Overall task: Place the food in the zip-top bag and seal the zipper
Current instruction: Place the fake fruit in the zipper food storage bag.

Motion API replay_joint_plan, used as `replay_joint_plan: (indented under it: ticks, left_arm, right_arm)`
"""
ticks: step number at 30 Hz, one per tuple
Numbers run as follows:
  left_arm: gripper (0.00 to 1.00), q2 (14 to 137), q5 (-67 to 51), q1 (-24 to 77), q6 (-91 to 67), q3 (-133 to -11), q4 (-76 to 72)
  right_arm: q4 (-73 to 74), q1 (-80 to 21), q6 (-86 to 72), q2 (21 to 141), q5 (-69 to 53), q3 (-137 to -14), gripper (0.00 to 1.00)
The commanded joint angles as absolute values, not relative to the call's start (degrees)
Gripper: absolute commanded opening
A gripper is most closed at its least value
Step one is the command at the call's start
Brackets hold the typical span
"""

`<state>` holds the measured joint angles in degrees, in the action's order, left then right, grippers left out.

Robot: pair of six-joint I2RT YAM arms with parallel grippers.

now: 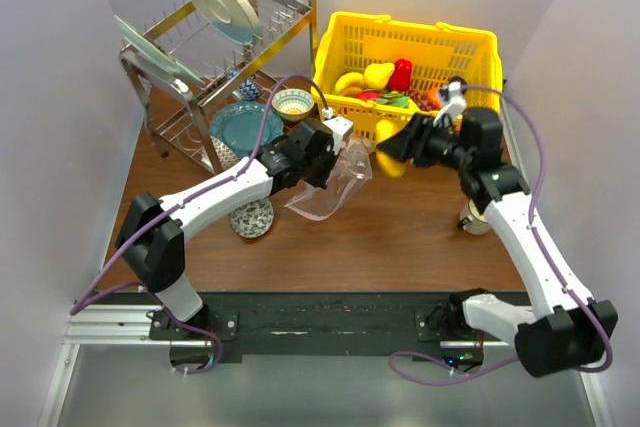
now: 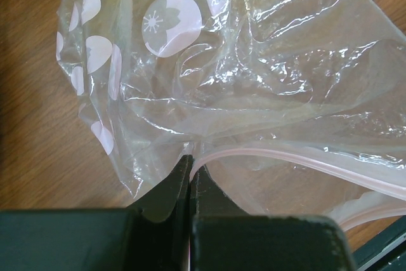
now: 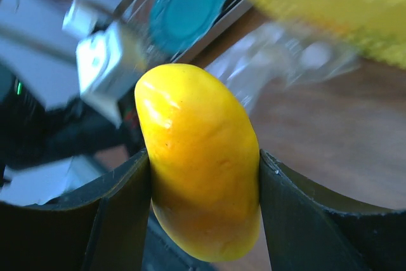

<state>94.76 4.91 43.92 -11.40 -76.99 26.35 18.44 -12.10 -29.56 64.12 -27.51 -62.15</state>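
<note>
left hand (image 2: pixel 191 163) pinching zip-top bag (image 2: pixel 266 80) edge, right hand (image 3: pixel 203 157) clasping yellow fruit (image 3: pixel 190 125)

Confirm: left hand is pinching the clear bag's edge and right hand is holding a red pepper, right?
No: the right hand holds a yellow fruit, not a red pepper, as the right wrist view shows. The left hand does pinch the clear bag by its edge.

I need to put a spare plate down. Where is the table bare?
The table is bare in front of the bag, down to the near edge. Crowded: back left, around the rack, teal plate and bowls; back right, the basket.
</note>
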Motion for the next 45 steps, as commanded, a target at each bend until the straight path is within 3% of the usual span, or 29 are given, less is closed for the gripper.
replay_joint_plan:
  ticks: [1, 12, 26, 45]
  left_arm:
    - [0.0, 94.5, 5.5, 43.5, -12.0, -78.3, 25.7]
    - [0.0, 93.7, 4.8, 43.4, -13.6, -78.1, 25.2]
    - [0.0, 89.7, 6.8, 46.2, -25.8, -80.9, 29.9]
    - [0.0, 80.1, -13.3, 47.0, -41.2, -66.8, 17.1]
  right_arm:
    - [9.8, -21.8, -35.7, 59.7, -30.3, -56.2, 0.52]
    - [-1.3, -34.9, -51.7, 56.3, -25.0, -41.4, 0.52]
    - [2.0, -36.3, -57.6, 59.9, -10.2, -38.8, 0.52]
    - [-1.9, -36.1, -63.2, 56.1, -6.2, -35.4, 0.54]
